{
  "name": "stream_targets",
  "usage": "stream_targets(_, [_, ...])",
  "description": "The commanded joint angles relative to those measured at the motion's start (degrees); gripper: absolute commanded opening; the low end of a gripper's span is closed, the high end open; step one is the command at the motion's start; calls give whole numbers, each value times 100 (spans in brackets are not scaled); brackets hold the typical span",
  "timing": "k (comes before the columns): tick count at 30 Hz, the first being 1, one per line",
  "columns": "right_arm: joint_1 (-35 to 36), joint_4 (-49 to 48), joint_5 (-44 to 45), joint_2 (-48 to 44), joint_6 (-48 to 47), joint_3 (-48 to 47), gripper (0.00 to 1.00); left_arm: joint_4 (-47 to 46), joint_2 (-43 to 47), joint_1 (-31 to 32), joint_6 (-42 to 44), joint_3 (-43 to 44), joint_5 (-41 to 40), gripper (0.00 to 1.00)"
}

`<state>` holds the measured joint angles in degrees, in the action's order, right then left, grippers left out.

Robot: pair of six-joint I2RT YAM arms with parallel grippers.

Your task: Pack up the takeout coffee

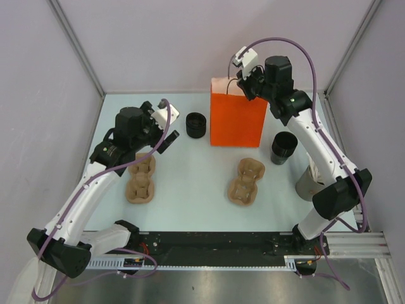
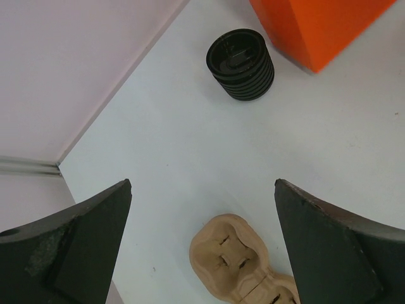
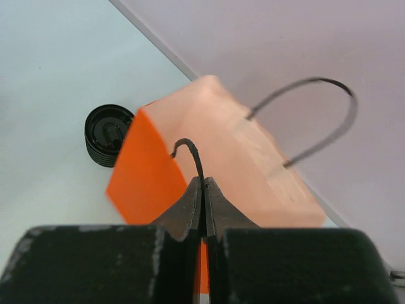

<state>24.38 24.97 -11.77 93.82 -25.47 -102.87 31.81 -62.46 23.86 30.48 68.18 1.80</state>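
Standing apart, ahead of the spread left gripper point(image 2: 202, 190): takeout coffee point(image 2: 240, 63).

No text, label, brand or number can be read anywhere; the orange bag point(image 1: 237, 120), the lidded black cup point(image 2: 240, 63) to its left and the pulp tray point(image 1: 140, 178) at near left carry nothing legible

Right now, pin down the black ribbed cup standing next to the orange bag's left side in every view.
Top external: the black cup stands in the upper middle, just left of the orange bag.
Left wrist: the cup is at the top, right of centre, with the bag's corner to its upper right.
Right wrist: the cup is at mid-left, partly behind the bag's orange edge.
Shared landmark: the orange bag.
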Motion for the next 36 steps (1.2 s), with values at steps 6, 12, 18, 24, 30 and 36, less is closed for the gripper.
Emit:
stream_targets(6, [40, 60, -44, -320, -63, -111, 26, -175, 155, -39, -209, -42, 75, 100])
stream_targets(12, [40, 253, -132, -689, -168, 153, 49, -202, 146, -48, -209, -68, 83, 100])
stream_targets(18, [49, 640, -202, -1049, -309, 101, 79, -202, 137, -48, -235, -77, 118, 100])
stream_targets(24, [32, 1413, -431, -1480, -476, -146, 95, -184, 198, -57, -236, -156, 119, 100])
stream_targets(30, [-39, 2643, -1125, -2271, -1204, 354, 100, -158, 190, -57, -235, -69, 31, 100])
stream_targets(36, [-30, 3611, -1723, -2975, -1926, 1760, 100, 0, 137, -100, -200, 204, -57, 100])
